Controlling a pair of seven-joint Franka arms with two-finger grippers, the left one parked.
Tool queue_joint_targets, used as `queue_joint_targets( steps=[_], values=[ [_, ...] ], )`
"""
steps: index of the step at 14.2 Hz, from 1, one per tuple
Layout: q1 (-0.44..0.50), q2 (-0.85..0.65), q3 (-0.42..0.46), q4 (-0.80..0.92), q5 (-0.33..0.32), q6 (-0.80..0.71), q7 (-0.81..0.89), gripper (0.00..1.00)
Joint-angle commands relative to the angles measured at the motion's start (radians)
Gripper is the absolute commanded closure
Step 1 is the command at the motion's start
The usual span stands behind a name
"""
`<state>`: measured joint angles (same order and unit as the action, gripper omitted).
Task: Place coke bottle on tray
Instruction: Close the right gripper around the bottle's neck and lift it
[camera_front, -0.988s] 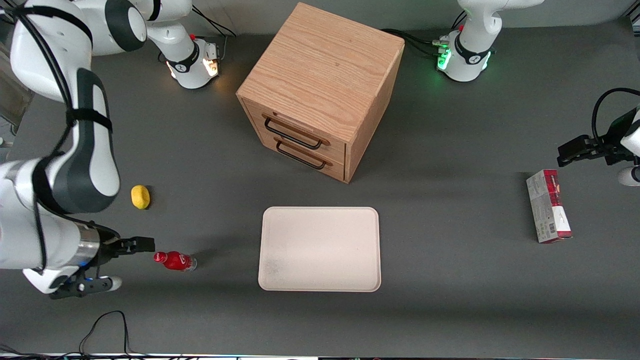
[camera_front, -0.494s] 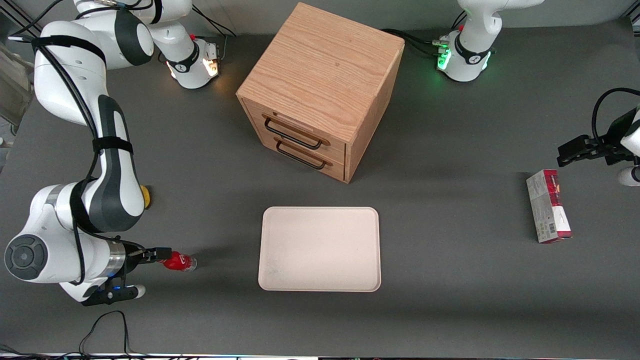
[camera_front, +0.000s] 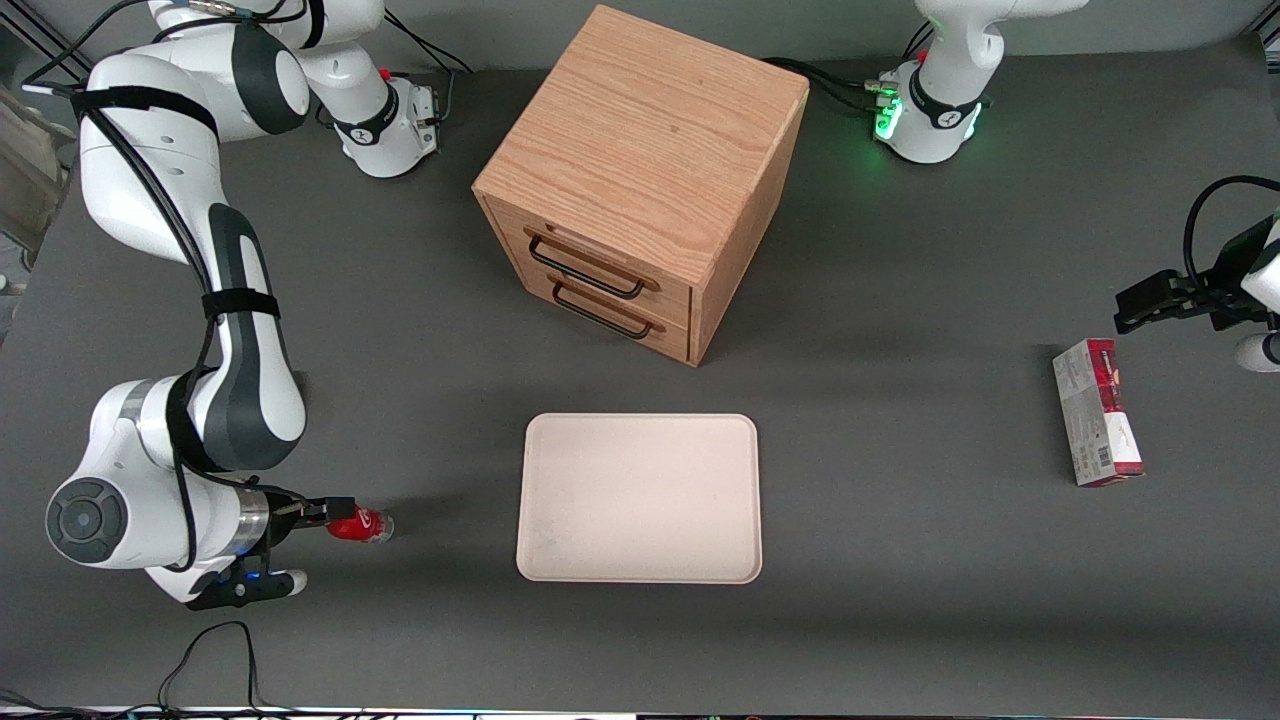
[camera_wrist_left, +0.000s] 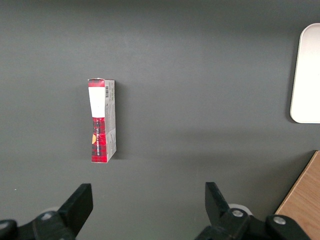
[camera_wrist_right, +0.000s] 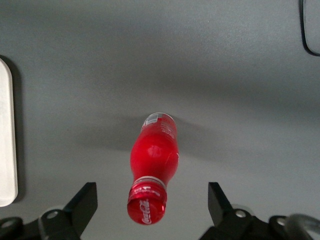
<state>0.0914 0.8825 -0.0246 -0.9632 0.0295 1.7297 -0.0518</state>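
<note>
The coke bottle (camera_front: 362, 524), small and red with a clear base, lies on its side on the grey table, cap toward the working arm's end. My right gripper (camera_front: 334, 511) is at the cap end, well above the table. In the right wrist view the bottle (camera_wrist_right: 154, 155) points away from me. Its red cap (camera_wrist_right: 146, 210) is still well below my gripper (camera_wrist_right: 151, 202), whose fingers (camera_wrist_right: 86, 199) are open and clear of it. The cream tray (camera_front: 640, 500) lies beside the bottle toward the parked arm's end, and its edge also shows in the right wrist view (camera_wrist_right: 6, 135).
A wooden drawer cabinet (camera_front: 640, 170) stands farther from the front camera than the tray. A red-and-grey carton (camera_front: 1097, 410) lies toward the parked arm's end, also in the left wrist view (camera_wrist_left: 102, 122). A black cable (camera_front: 210, 650) loops near the table's front edge.
My gripper has moved down toward the bottle, but is still well above the cap. The bottle has not moved. The arm now covers a yellow lemon.
</note>
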Motion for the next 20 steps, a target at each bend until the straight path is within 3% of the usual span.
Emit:
queue_joint_targets(
  steps=[1,4,5,15,20],
  values=[
    [0.005,-0.013,-0.003,-0.02,0.0,0.019,0.021,0.2],
    [0.005,-0.014,-0.003,-0.02,0.0,0.019,0.023,0.86],
    [0.005,-0.014,-0.003,-0.02,0.0,0.019,0.023,1.0],
    [0.008,-0.04,-0.003,-0.019,0.0,0.002,0.058,1.0],
    [0.005,-0.184,-0.003,-0.008,0.001,-0.218,0.064,1.0]
  ],
)
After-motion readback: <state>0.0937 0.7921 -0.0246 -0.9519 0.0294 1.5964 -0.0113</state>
